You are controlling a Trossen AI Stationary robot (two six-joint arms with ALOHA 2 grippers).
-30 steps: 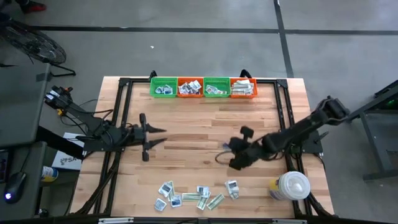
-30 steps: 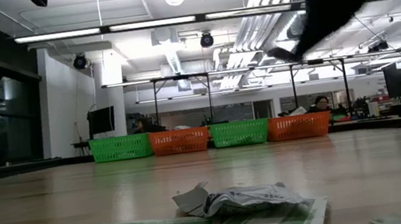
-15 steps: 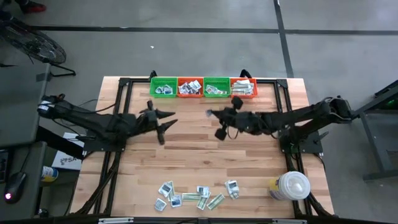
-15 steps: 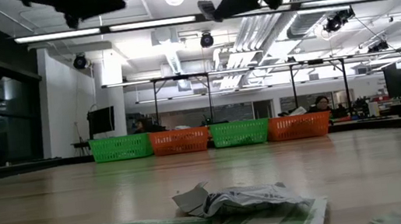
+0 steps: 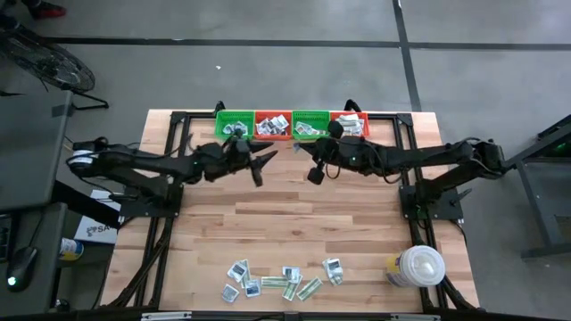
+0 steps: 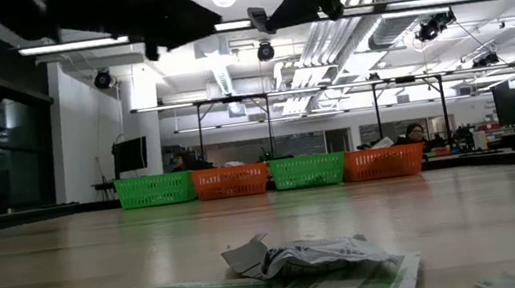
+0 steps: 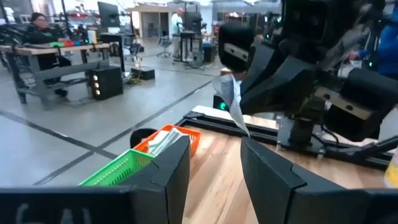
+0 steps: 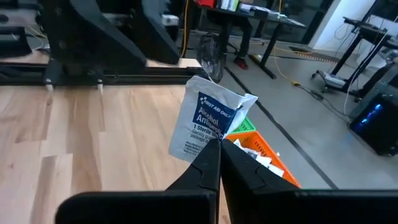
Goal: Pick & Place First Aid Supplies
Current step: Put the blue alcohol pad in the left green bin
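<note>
My right gripper [image 8: 217, 155] is shut on a white alcohol-wipe packet [image 8: 208, 121] with blue print. It hovers above the table just in front of the row of green and orange baskets [image 5: 291, 125] at the far edge. My left gripper [image 7: 214, 165] stands open and holds nothing; it faces the right gripper [image 5: 302, 153] from the left, a short way off. In the left wrist view the held packet [image 7: 232, 99] shows edge-on. More first aid supplies [image 5: 284, 282], white squares and pale-green strips, lie flat near the table's front edge. My right gripper pinches the packet's lower corner [image 8: 212, 143] between its two fingertips. The fingers come nearly level from the table's right. The packet stands up above the fingertips, lifted clear of the table, its printed face toward the wrist camera.
The baskets hold packets. A big white round lidded container [image 5: 419, 266] stands at the near right. A black frame [image 5: 178, 125] runs round the table's sides. Bare wood lies between the baskets and the near packets. A crumpled packet [image 6: 304, 256] lies close to the low camera.
My right gripper has risen and gone toward the far edge and a little left with the packet, from mid-table to just before the baskets, tipping up toward level. My left gripper, still open, has swung toward the far edge and right, closing on the right gripper.
</note>
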